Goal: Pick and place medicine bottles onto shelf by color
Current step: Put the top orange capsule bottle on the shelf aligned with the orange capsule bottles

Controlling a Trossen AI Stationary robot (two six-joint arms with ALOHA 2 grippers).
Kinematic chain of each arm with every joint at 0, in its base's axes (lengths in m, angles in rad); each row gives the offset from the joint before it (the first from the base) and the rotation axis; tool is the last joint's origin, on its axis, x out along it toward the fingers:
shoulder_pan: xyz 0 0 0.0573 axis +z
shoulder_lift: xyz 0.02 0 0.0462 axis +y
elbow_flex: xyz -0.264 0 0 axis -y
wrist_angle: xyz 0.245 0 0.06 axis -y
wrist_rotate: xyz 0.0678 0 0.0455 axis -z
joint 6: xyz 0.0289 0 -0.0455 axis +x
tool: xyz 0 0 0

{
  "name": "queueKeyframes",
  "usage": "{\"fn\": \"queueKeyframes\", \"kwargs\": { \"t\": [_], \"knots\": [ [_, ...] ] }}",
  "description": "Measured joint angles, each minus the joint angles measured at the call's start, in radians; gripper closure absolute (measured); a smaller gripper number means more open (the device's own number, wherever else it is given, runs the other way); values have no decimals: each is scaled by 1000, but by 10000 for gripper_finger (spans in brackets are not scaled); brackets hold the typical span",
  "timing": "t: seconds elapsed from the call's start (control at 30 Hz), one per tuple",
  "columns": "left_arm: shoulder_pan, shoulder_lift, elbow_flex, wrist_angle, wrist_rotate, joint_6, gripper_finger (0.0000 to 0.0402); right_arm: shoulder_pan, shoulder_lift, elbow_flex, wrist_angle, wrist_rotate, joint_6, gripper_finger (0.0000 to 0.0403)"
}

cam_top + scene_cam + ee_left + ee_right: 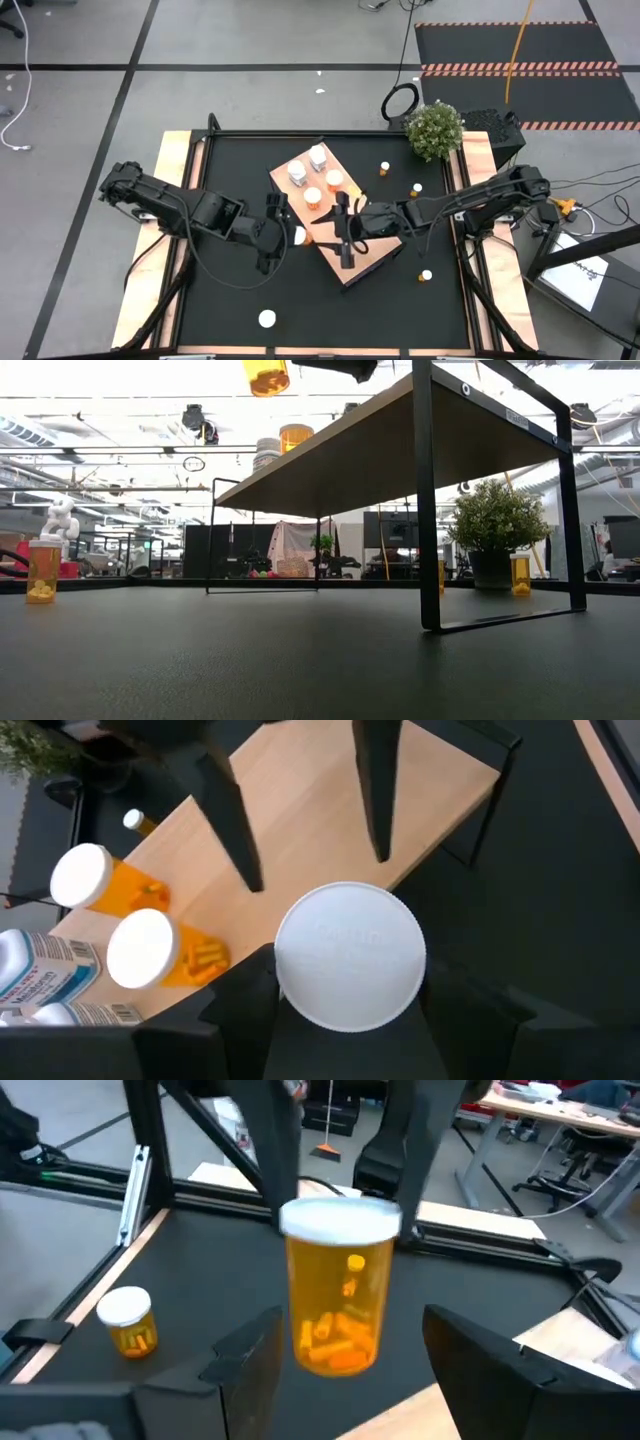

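from above, your left gripper (293, 236) is clamped on an orange bottle (298, 236) at the shelf (375, 257) edge; lower it beside the two orange bottles (322, 187), not the white pair (307, 165). the right gripper (345, 232) hovers just right of it and crowds the spot. at table height, the held bottle hangs above the shelf top. your left wrist shows the cap between its fingers. the right wrist shows its own fingers apart.
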Motion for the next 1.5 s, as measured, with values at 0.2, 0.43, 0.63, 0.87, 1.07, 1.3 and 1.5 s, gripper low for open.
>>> {"fn": "queueKeyframes", "kwargs": {
  "t": [0.2,0.43,0.63,0.87,1.07,1.3,1.5],
  "knots": [
    [1,0,0,7,0,-3,179,-1,6,8,-2,-74,36,167],
    [1,0,0,64,0,14,179,-2,6,8,3,-75,36,144],
    [1,0,0,111,0,29,179,-3,6,8,8,-75,31,118],
    [2,26,0,161,2,75,179,-3,6,8,13,-78,8,141],
    [11,63,0,168,-1,90,179,-3,6,6,2,-85,3,170],
    [13,76,1,173,-10,100,178,-3,6,6,-10,-91,-1,203],
    [11,77,1,193,-16,109,174,-3,5,5,-20,-103,-18,205]
  ]
}}
